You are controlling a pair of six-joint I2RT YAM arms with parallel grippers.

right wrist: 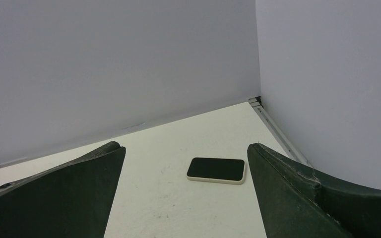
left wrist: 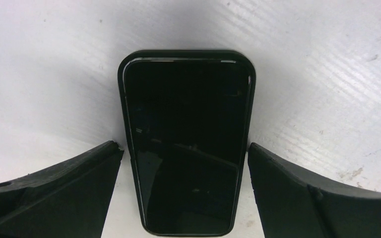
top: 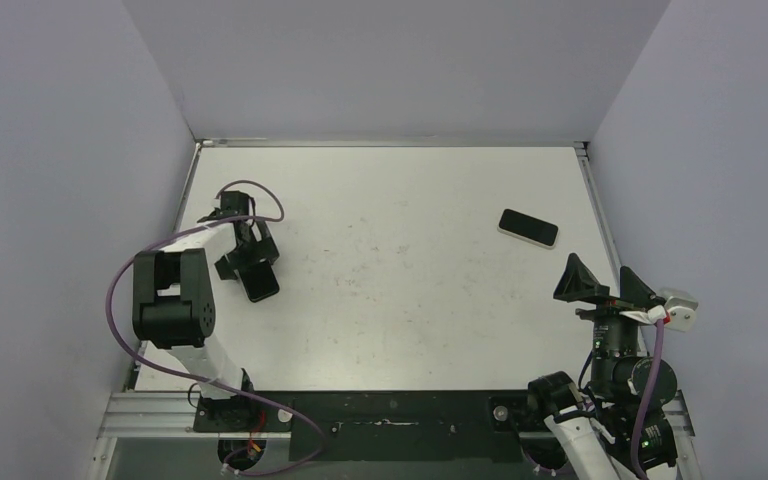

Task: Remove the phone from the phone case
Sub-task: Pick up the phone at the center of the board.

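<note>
- One phone (top: 528,227) lies flat on the table (top: 410,330) at the far right, well apart from the black case (top: 260,282), which still holds another, so the removal is yet to be done.
- The left gripper (left wrist: 183,148) straddles the case with its jaws apart. The right gripper (right wrist: 184,147) is spread wide too, holding nothing.
- The next move probably needs the left gripper to close on the cased phone.

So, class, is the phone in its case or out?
In. Another phone lies bare at far right, pale rim showing; the black case lies apart, far left, under the left tool, its phone still inside.
</note>
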